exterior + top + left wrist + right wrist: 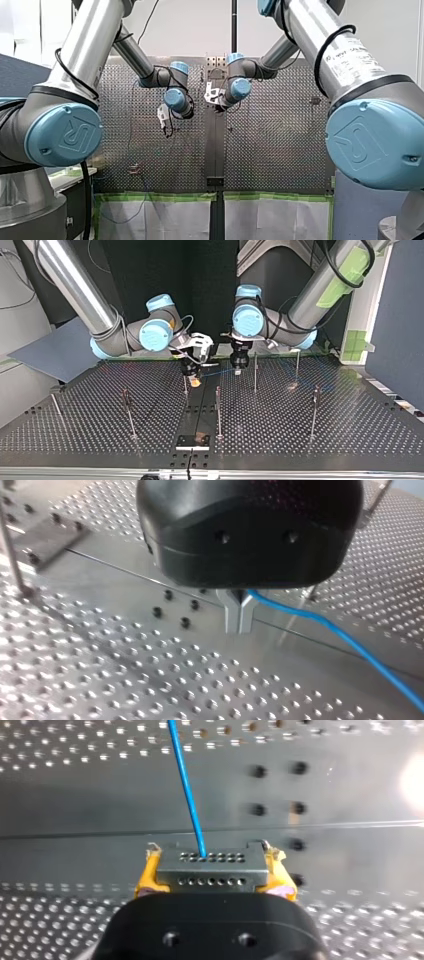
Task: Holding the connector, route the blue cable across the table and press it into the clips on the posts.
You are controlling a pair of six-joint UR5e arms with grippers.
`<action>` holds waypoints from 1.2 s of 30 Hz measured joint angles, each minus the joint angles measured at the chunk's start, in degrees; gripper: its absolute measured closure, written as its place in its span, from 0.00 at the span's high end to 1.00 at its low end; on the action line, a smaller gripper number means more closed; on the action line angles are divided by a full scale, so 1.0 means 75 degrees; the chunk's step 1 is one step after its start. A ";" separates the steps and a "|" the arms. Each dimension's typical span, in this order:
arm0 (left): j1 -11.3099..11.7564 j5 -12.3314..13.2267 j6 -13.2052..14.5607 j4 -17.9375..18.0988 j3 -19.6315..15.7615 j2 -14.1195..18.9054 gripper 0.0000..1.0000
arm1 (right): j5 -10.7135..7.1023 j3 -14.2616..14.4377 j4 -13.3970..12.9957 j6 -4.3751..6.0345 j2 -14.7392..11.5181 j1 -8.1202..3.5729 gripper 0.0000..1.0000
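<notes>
In the right wrist view my right gripper [212, 875] is shut, its yellow pads [145, 877] clamping a grey connector [210, 870] with rows of small holes. The blue cable [187, 790] leaves the connector and runs ahead over the table. In the left wrist view my left gripper [239, 615] has its metal fingers shut on the blue cable [350, 642], which trails off to one side. In the top view my right gripper [193, 377] and my left gripper [237, 369] hang close together near the table's middle, with the cable [220, 372] stretched between them.
Several thin upright posts stand on the perforated table [325, 440], among them a post [255, 372] right beside my left gripper, a post [218, 410] nearer the middle and a post [129, 412] at the top view's left. A smooth metal strip [115, 587] runs down the table's centre.
</notes>
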 joint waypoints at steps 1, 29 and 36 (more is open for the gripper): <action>-0.0003 -0.0002 0.0005 -0.0043 0.0000 0.0060 0.00 | -0.0001 0.0000 0.0046 0.0001 -0.0062 0.0000 0.00; 0.0014 0.0046 0.0025 -0.0688 0.0004 0.1791 0.00 | -0.0012 0.0062 0.0701 -0.0038 -0.1898 -0.0006 0.00; 0.0071 0.0303 -0.0084 -0.0491 0.0010 0.2301 0.00 | -0.0135 0.0225 0.0674 -0.0062 -0.1843 -0.0006 0.00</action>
